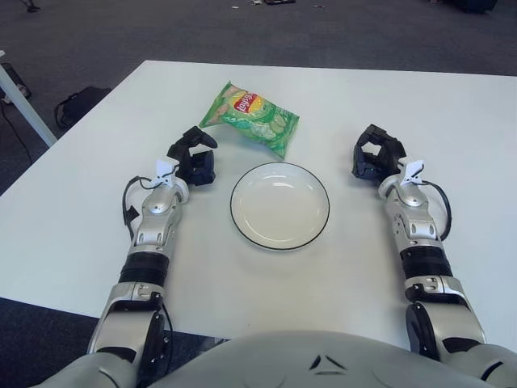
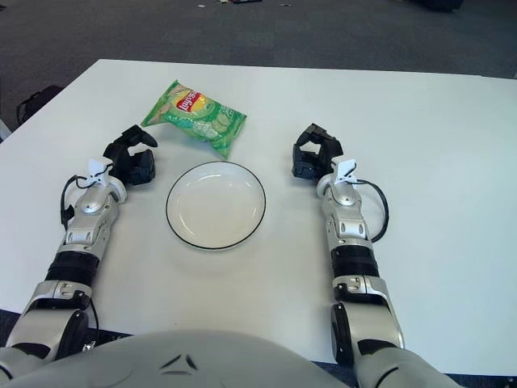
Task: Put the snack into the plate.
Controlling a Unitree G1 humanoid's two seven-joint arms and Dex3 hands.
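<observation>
Green crinkly snack [image 1: 251, 118], round plate [image 1: 279, 205]

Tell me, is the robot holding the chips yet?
No, nothing is held. The chip bag lies on the table beyond the plate; left robot hand and right robot hand are both empty.

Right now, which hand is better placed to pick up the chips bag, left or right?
The left hand. It shows just left of the green chips bag, at the bag's near corner. The right hand is to the right of the white plate, farther from the bag. Neither hand holds anything.
</observation>
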